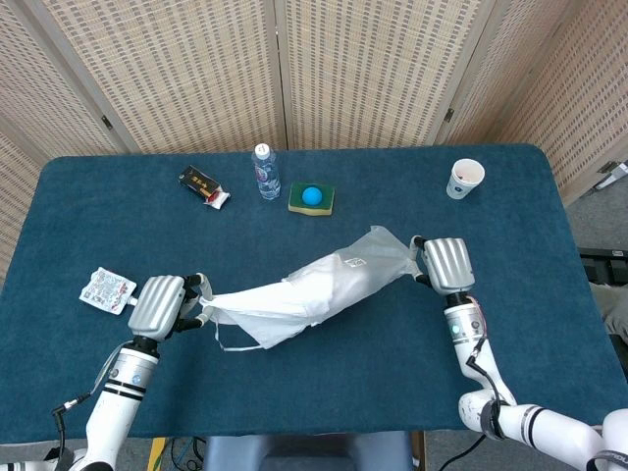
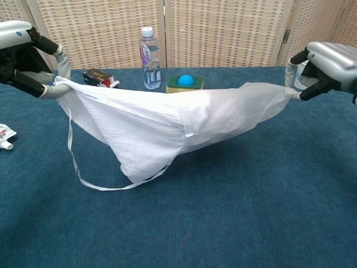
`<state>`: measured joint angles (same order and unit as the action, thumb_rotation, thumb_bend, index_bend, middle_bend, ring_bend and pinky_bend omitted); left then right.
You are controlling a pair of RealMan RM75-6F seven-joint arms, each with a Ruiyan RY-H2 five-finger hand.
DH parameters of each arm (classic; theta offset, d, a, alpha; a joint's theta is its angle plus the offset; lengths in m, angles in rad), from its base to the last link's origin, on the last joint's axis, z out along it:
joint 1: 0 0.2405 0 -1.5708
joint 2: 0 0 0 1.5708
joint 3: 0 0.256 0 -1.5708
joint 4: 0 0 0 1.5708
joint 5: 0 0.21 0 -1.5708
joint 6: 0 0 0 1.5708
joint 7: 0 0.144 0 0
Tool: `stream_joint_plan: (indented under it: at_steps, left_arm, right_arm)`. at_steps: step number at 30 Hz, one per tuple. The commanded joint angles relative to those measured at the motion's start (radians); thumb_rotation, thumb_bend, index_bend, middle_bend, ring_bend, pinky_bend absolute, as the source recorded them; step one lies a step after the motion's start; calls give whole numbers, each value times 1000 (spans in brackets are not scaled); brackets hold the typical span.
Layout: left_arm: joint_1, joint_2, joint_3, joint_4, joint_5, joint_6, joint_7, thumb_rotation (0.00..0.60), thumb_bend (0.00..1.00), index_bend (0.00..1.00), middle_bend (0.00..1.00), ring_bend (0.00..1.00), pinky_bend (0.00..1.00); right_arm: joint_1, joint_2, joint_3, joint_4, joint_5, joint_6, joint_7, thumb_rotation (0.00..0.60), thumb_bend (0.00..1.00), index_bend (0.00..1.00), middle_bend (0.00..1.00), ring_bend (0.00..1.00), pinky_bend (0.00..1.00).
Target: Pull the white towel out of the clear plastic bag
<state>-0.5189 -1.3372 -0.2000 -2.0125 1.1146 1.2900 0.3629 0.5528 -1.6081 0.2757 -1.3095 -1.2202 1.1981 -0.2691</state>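
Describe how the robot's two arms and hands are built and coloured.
Both hands, left hand and right hand, have silver-grey ribbed back shells over black fingers with pale tips. The forearms are white tubes with black rings; a small green light glows on the right wrist. A thin cable trails beside the left forearm.
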Motion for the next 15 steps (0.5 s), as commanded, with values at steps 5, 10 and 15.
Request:
stream_joint_plan:
  at_steps: [5, 10, 15]
  left_arm:
    - [-5, -3, -3, -4, 0, 1, 10, 600, 736, 830, 1000, 1000, 1000]
    - [-8, 1, -8, -8, -6, 4, 17, 600, 736, 831, 1000, 1000, 1000]
    - [-9, 7, -13, -11, -15, 4, 16, 600, 736, 831, 1000, 1000, 1000]
  right_arm:
    - [-31, 61, 9, -24, 6, 31, 24, 600, 777, 721, 1000, 1000, 1000]
    - [-47, 98, 13, -28, 14, 44, 30, 600, 777, 721, 1000, 1000, 1000]
    - [-64, 125, 18, -30, 22, 55, 50, 600, 778, 721, 1000, 1000, 1000]
